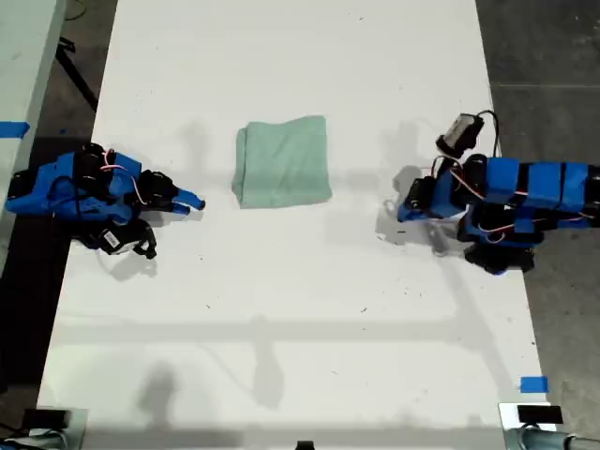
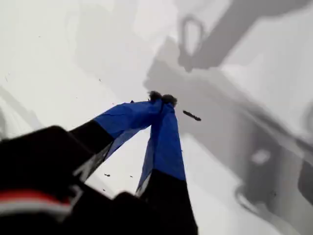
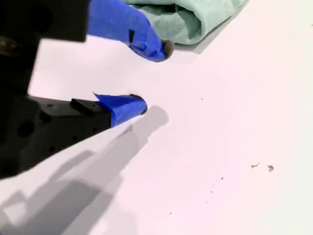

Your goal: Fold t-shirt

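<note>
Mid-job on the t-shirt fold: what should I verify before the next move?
1. t-shirt lies as a compact folded rectangle: ok.
2. my first pincer is shut and holds no cloth: ok.
3. my second pincer is open, empty and apart from the t-shirt's edge: ok.
4. Both arms sit off the cloth in the exterior view: ok.
5. Hidden lower layers lie flat and aligned: cannot tell.
6. table near the t-shirt shows no other objects: ok.

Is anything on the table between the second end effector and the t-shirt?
Nothing visible. My second end effector, open, sits beside the folded t-shirt with only bare white table between them in both views.
</note>
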Controlling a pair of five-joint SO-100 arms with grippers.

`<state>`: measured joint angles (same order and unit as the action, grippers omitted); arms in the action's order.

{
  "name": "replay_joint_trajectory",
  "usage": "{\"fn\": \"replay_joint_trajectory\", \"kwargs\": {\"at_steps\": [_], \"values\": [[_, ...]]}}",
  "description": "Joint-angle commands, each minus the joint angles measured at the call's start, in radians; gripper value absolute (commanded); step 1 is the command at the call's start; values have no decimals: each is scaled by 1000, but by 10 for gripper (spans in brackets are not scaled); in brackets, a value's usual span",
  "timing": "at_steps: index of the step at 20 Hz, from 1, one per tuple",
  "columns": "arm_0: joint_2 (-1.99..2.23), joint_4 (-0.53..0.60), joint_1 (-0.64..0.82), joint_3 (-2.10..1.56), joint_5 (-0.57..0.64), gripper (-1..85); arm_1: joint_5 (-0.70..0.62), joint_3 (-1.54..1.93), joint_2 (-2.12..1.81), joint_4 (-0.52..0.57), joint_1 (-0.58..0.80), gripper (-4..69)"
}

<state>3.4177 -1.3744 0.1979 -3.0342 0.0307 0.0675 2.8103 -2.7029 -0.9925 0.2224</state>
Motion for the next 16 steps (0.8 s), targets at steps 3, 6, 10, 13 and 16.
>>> {"fn": "replay_joint_trajectory", "kwargs": {"at_steps": [3, 6, 10, 13, 16], "values": [[3, -2, -8, 8, -3, 178, 288, 264, -597, -166, -71, -11], [3, -2, -8, 8, -3, 178, -178, 249, -721, -229, -32, 4], [3, -2, -8, 8, -3, 178, -686, 249, -723, -229, -40, 10], [3, -2, -8, 8, -3, 178, -695, 249, -723, -230, -40, 5], [3, -2, -6, 8, -3, 178, -693, 249, -723, -230, -40, 5]]}}
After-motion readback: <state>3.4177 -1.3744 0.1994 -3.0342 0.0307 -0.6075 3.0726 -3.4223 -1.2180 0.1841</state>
